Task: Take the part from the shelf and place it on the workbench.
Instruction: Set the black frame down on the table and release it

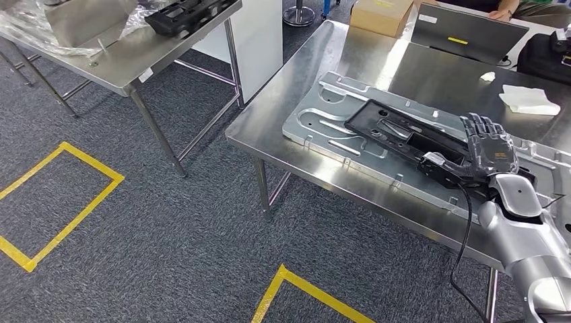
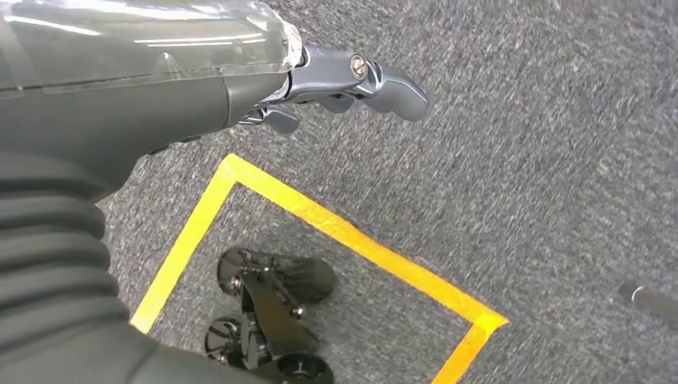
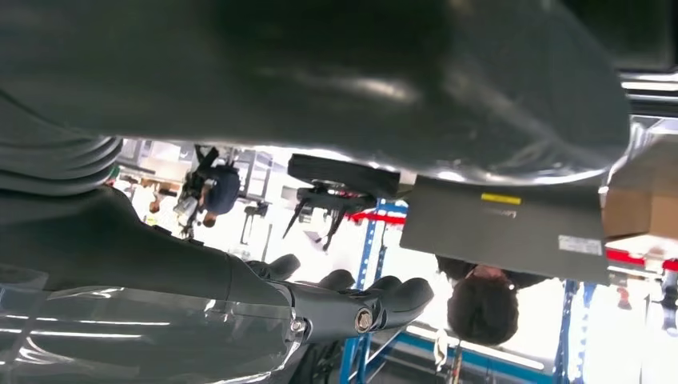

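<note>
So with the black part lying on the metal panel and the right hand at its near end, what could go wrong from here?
1. The right hand has its fingers spread over the near end of the black part; pulling away carelessly might drag or skew it on the metal panel.
2. A black cable hangs from the wrist beside the workbench edge and could snag there.
3. The white cloth lies close by, so a wide sweep could brush it.

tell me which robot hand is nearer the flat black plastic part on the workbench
Right. The right robot hand rests at the end of the flat black plastic part on the steel workbench. The left robot hand hangs over grey carpet, away from it.
</note>
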Controlling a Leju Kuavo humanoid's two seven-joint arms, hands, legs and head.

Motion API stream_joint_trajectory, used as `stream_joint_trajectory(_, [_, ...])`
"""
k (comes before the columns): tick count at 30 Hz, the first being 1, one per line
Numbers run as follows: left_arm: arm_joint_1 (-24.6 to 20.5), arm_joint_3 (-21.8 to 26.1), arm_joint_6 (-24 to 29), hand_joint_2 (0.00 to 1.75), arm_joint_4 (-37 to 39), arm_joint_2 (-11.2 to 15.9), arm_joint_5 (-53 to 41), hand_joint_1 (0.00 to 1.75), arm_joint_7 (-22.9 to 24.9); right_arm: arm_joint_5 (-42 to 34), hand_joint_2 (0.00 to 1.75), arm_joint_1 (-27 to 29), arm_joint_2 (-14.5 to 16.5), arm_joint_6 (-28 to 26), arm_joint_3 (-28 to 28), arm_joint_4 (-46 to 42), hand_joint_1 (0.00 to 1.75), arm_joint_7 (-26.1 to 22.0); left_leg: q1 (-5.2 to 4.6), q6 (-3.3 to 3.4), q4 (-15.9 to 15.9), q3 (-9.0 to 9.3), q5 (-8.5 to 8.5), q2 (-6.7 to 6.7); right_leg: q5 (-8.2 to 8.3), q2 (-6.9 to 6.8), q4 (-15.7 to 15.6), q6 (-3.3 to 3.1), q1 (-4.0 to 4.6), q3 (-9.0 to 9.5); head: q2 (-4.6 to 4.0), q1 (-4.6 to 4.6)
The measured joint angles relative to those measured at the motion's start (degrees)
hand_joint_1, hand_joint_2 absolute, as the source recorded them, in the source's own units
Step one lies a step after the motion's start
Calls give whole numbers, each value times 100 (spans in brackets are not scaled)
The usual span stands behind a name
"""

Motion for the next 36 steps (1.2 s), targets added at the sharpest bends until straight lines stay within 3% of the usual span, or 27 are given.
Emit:
stream_joint_trajectory(5, [4, 48, 205, 0, 0, 50, 65, 0, 223, 15, 0, -235, -212, 166, -30, -208, 0, -93, -33, 67, 4, -3, 6, 7, 17, 10, -10, 74, -21, 7, 0, 0])
stream_joint_trajectory(7, [5, 48, 293, 0, 0, 55, 77, 0, 327, 2, 0, -468, -294, 296, -29, -265, 0, -129, -10, 116, -77, 25, 76, 33, -66, 5, 61, 107, -25, -14, 0, 2])
stream_joint_trajectory(9, [7, 48, 360, 0, 0, 51, 79, 0, 410, -14, 0, -712, -357, 405, -25, -308, 0, -144, 12, 154, -151, 42, 131, 58, -397, -9, 478, 126, -24, -169, 0, 2])
stream_joint_trajectory(11, [13, 48, 401, 0, 0, 37, 75, 0, 469, -51, 0, -885, -409, 478, -14, -346, 0, -173, 14, 166, -153, 27, 145, 62, -770, -15, 1172, 154, -24, -432, 0, 3])
stream_joint_trajectory(12, [17, 48, 416, 0, 0, 27, 69, 0, 496, -87, 0, -930, -439, 500, -8, -376, 0, -187, 16, 162, -145, 16, 150, 62, -842, -19, 1415, 172, -29, -510, 0, 4])
stream_joint_trajectory(13, [21, 47, 426, 0, 0, 12, 60, 0, 520, -128, 0, -955, -467, 512, 1, -415, 0, -197, 22, 156, -131, 2, 155, 61, -801, -24, 1460, 190, -37, -497, 0, 4])
stream_joint_trajectory(14, [25, 45, 434, 0, 0, -2, 50, 0, 543, -171, 0, -969, -496, 514, 9, -462, 0, -201, 31, 146, -110, -16, 160, 59, -662, -31, 1283, 207, -48, -377, 0, 4])
stream_joint_trajectory(16, [29, 42, 449, 0, 0, -36, 39, 0, 579, -232, 0, -985, -544, 498, 21, -561, 0, -201, 46, 102, -52, -64, 165, 55, -358, -43, 546, 221, -65, 46, 0, 4])
stream_joint_trajectory(18, [28, 41, 460, 0, 0, -59, 39, 0, 594, -266, 0, -970, -574, 478, 30, -639, 0, -185, 47, 33, -9, -105, 183, 47, -222, -27, 82, 162, -38, 281, 0, 3])
stream_joint_trajectory(21, [31, 37, 464, 0, 0, -86, 26, 0, 600, -314, 0, -920, -596, 455, 45, -698, 0, -135, 49, -83, -4, -146, 240, 35, -158, -13, 9, 16, -12, 240, 0, 2])
stream_joint_trajectory(22, [32, 35, 460, 0, 0, -96, 12, 0, 602, -340, 0, -908, -603, 455, 51, -708, 0, -125, 56, -118, 46, -180, 179, 39, -117, -18, 2, -34, -18, 212, 0, 2])
stream_joint_trajectory(24, [26, 28, 446, 0, 0, -108, -28, 0, 608, -431, 0, -891, -658, 489, 58, -721, 0, -132, 80, -182, 455, -335, -202, 56, -29, -39, -17, -121, -31, 134, 0, 2])
stream_joint_trajectory(26, [15, 8, 426, 0, 0, -113, -74, 0, 621, -568, 0, -876, -780, 547, 60, -734, 0, -174, 108, -233, 1219, -558, -717, 69, 51, -61, -13, -153, -14, 28, 0, 2])
stream_joint_trajectory(27, [12, -7, 419, 0, 0, -114, -89, 0, 633, -635, 0, -863, -850, 571, 60, -742, 0, -196, 119, -247, 1533, -615, -865, 71, 92, -69, -10, -153, -5, -26, 0, 2])
stream_joint_trajectory(28, [12, -25, 415, 0, 0, -115, -99, 0, 645, -693, 0, -846, -914, 585, 60, -751, 0, -220, 125, -250, 1672, -585, -900, 73, 132, -77, -8, -151, 4, -78, 0, 2])
stream_joint_trajectory(29, [11, -42, 417, 0, 0, -117, -102, 0, 659, -734, 0, -827, -966, 591, 60, -763, 0, -236, 128, -239, 1579, -440, -830, 73, 172, -81, -7, -146, 13, -127, 0, 2])
stream_joint_trajectory(32, [-15, -72, 449, 0, 0, -114, -98, 0, 701, -728, 0, -798, -1028, 535, 60, -782, 0, -253, 95, -125, 392, 398, -546, 76, 293, -74, -8, -114, 36, -236, 0, 2])
stream_joint_trajectory(33, [-27, -75, 462, 0, 0, -114, -95, 0, 710, -696, 0, -799, -1025, 496, 61, -774, 0, -252, 75, -87, 98, 576, -512, 78, 333, -71, -17, -87, 34, -249, 0, 2])
stream_joint_trajectory(36, [-51, -85, 487, 0, 0, -122, -81, 0, 725, -611, 0, -795, -991, 413, 82, -723, 0, -246, 36, 1, -134, 624, -409, 82, 455, -71, -81, 29, 2, -260, 0, 3])
